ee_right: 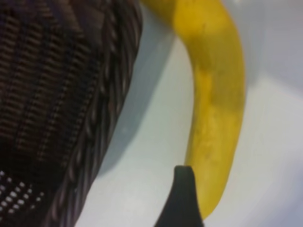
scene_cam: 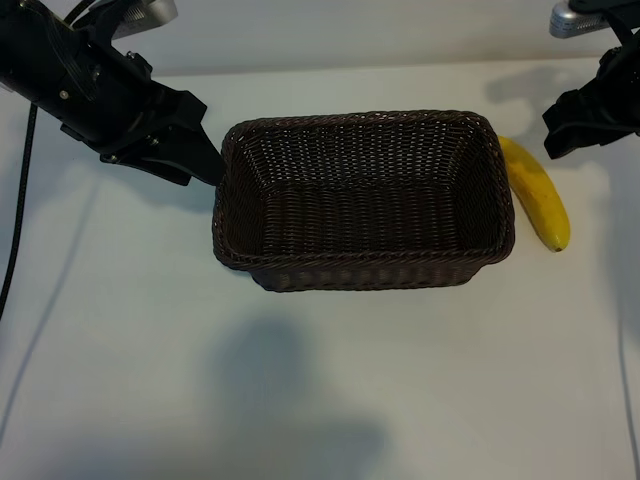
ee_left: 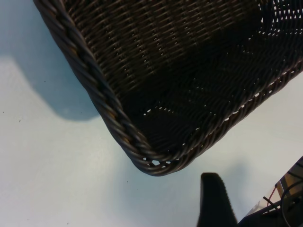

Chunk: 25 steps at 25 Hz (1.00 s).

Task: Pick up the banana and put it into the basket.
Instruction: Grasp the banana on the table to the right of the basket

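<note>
We note a plain white table [scene_cam: 330, 380] with soft shadows. The basket [scene_cam: 365, 262] sits centrally; the banana [scene_cam: 538, 192] lies just beside its right wall. The right gripper [scene_cam: 585, 118] hangs above it, jaws apparently wide, empty. The left gripper [scene_cam: 195, 150], open, sits by the basket's left corner.

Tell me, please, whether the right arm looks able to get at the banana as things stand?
Probably yes: the right hand hangs open above the banana, which lies uncovered beside the basket.

Exterior view looks steeply down on the table [scene_cam: 330, 380], basket [scene_cam: 365, 270] central; left wrist view sits close over a basket corner; right wrist view, closer, shares basket wall and banana [ee_right: 215, 109], lying at the basket's three o'clock.
</note>
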Available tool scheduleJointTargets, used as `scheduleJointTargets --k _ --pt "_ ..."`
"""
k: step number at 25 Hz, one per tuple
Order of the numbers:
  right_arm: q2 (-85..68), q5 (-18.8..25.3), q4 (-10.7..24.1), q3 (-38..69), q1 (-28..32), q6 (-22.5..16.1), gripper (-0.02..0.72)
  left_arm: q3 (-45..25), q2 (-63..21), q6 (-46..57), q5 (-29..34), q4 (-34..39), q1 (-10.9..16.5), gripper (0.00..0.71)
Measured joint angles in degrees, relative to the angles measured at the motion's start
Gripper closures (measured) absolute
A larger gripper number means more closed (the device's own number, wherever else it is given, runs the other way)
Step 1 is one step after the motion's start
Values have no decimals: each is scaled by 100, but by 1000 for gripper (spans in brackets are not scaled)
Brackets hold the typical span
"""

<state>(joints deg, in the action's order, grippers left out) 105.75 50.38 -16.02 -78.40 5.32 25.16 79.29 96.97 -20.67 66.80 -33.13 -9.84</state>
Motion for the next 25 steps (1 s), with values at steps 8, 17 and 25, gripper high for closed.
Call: scheduleJointTargets --k 8,17,25 --pt "213 -256 0 0 0 59 122 0 0 -7 0 0 0 245" --pt "509 -410 -157 0 0 147 122 0 0 -20 0 0 0 245" --pt "726 -410 -604 0 0 542 122 0 0 -20 0 0 0 245"
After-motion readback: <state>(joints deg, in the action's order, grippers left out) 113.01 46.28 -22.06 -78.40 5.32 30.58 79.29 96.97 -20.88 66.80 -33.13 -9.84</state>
